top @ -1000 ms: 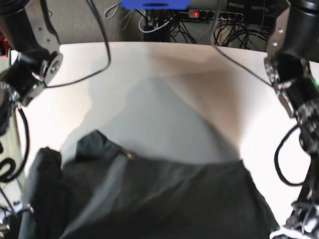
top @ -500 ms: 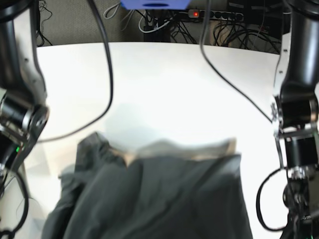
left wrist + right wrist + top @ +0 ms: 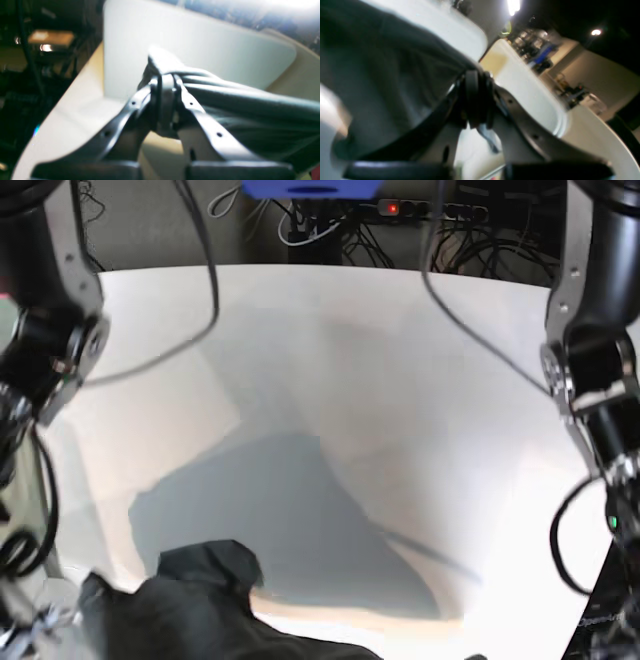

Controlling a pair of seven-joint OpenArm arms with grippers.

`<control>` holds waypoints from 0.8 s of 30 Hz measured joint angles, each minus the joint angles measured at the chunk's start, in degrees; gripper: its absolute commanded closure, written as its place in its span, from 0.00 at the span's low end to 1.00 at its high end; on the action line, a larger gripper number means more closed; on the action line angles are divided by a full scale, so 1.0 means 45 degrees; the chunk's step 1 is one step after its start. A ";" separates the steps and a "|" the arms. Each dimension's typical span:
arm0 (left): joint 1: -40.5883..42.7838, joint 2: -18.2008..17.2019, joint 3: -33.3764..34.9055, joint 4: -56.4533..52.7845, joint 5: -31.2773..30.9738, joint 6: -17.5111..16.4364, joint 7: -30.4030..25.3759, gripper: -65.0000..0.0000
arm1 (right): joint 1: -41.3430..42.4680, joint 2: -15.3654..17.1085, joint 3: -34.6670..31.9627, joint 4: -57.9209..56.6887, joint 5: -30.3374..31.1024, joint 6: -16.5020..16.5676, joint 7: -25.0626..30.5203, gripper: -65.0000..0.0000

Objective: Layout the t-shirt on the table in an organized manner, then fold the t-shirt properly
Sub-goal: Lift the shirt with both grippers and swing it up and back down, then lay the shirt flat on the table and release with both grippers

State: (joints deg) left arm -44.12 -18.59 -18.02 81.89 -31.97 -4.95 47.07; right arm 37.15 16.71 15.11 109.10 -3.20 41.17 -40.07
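Starting with the left wrist view, the left gripper (image 3: 165, 100) is seen clamped on a bunched edge of the t-shirt (image 3: 250, 110), held above the table (image 3: 175, 45). In the right wrist view, the right gripper (image 3: 477, 100) is likewise pinched on cloth. In the base view, the garment is bunched at the lower left. Laying out appears underway; spreading flat is called for next.

The large white smooth counter (image 3: 400, 350) with rounded corners has the crumpled dark charcoal-grey cloth t-shirt (image 3: 200, 610) held up in the air over its near side.
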 measured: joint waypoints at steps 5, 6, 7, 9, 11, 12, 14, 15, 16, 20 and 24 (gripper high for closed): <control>0.3235 0.0078 -0.1103 0.0767 -0.0573 0.0058 0.0228 1.00 | -0.3706 -0.1020 0.0457 0.1428 0.0578 -0.0024 0.0092 1.00; 0.3832 0.0073 -0.1302 0.1015 -0.0699 -0.0049 0.0199 1.00 | -0.4260 -0.1379 0.0738 0.1418 0.0607 -0.0029 0.0083 1.00; 0.4274 0.0039 -0.1491 0.1146 -0.0782 -0.0063 0.0121 1.00 | -0.4643 -0.1671 0.0991 0.1365 0.0534 -0.0034 0.0160 1.00; 0.5153 0.0087 -0.1705 0.1501 -0.0680 -0.0015 0.0165 1.00 | -0.5654 -0.2098 0.1297 0.1341 0.0617 -0.0053 0.0656 1.00; 0.6091 0.0102 -0.1914 0.1894 -0.0767 -0.0073 0.0136 1.00 | -0.6596 -0.2487 0.1462 0.1350 0.0529 -0.0117 0.1035 1.00; 0.6577 0.0112 -0.2079 0.2059 -0.0816 -0.0131 0.0165 1.00 | -0.7150 -0.2822 0.1520 0.1360 0.0495 -0.0165 0.1166 1.00; 0.7257 0.0112 -0.2438 0.2069 -0.0636 -0.0039 0.0165 1.00 | -0.8204 -0.3434 0.1511 0.1341 0.0505 -0.0097 0.1428 1.00; 0.7533 0.0092 -0.2565 0.2069 -0.0597 0.0019 0.0155 1.00 | -0.8631 -0.3623 0.1433 0.1321 0.0520 -0.0126 0.1443 1.00; 0.7825 0.0073 -0.2647 0.2074 -0.0607 0.0000 0.0155 1.00 | -0.9175 -0.3808 0.1384 0.1307 0.0500 -0.0092 0.1447 1.00; 0.9049 -0.0355 -0.2589 0.1899 -0.0627 -0.0039 0.0087 1.00 | -1.0817 -0.4503 0.1107 0.1273 0.0447 -0.0194 0.1384 1.00; 0.9908 -0.0345 -0.2589 0.1651 -0.0539 0.0049 0.0117 1.00 | -1.2026 -0.4590 0.0529 0.1258 0.0442 -0.0199 0.1428 0.99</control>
State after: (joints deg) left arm 0.47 -20.14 -29.67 89.32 -34.39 -4.73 47.59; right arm -16.97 -3.95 17.50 114.76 -1.21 40.27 -33.65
